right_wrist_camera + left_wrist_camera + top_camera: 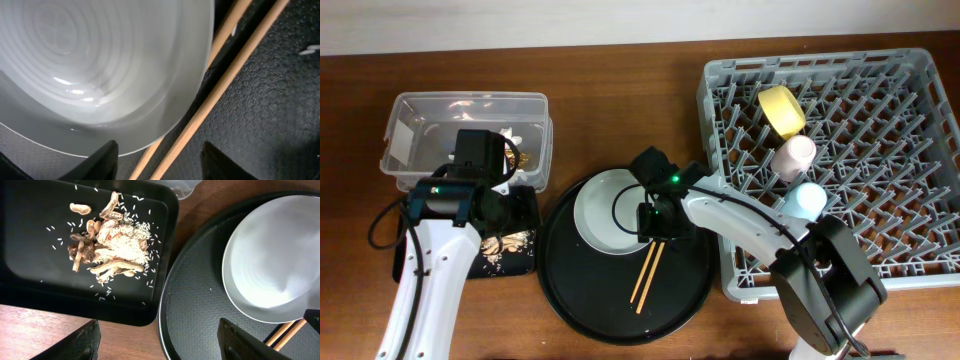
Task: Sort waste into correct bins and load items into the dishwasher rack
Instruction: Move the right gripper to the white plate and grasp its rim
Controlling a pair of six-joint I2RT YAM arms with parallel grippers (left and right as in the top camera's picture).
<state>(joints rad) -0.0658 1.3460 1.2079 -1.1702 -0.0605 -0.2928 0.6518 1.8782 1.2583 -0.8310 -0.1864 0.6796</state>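
Right gripper (160,165) half open, empty, straddling thin wooden chopsticks (220,90) lying on round black tray (280,125) against wide pale grey-green bowl (100,65). Risk: closing nudges bowl rim, or pinches one stick only.

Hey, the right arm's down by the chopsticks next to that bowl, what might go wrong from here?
The right gripper is open astride the chopsticks, which lie tight against the grey-green bowl; closing may nudge the bowl or pinch only one stick. The thin sticks lie flat on the round black tray, so they may slip out.
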